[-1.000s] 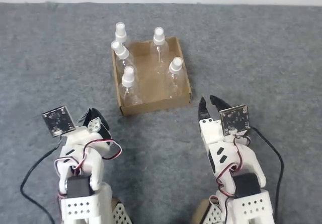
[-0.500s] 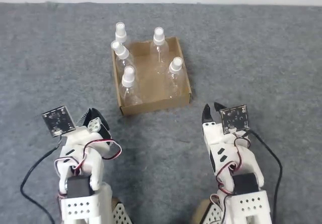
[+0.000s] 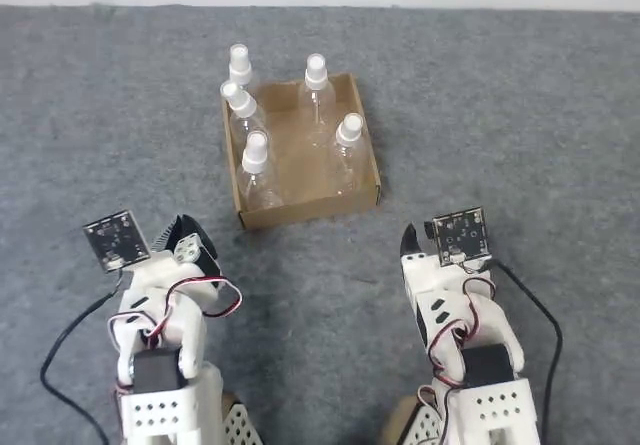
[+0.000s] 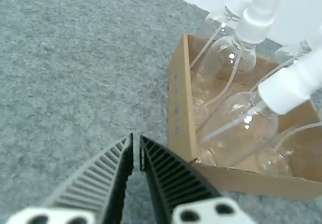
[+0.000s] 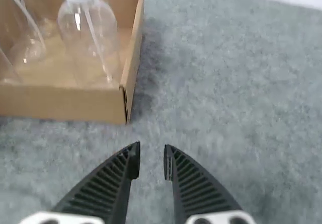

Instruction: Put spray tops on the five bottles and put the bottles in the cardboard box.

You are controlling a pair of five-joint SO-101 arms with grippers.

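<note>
Grey carpet [image 3: 520, 115] covers the whole table. The cardboard box [image 3: 310, 208] sits on it, with all five bottles [image 3: 258, 180] upright inside, each wearing a white spray top [image 3: 256, 149]. On the near side, the left gripper [image 4: 136, 148] has its jaws practically together, and the right gripper [image 5: 151, 158] has its jaws slightly apart.

Bottles [image 3: 258, 187] glossy clear plastic, spray tops [image 3: 256, 150] white plastic, cardboard box [image 3: 300, 211] matt brown, bench [image 3: 500, 115] rough grey carpet.

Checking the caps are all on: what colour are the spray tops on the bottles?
The spray tops are white, clearest in the high view.
</note>
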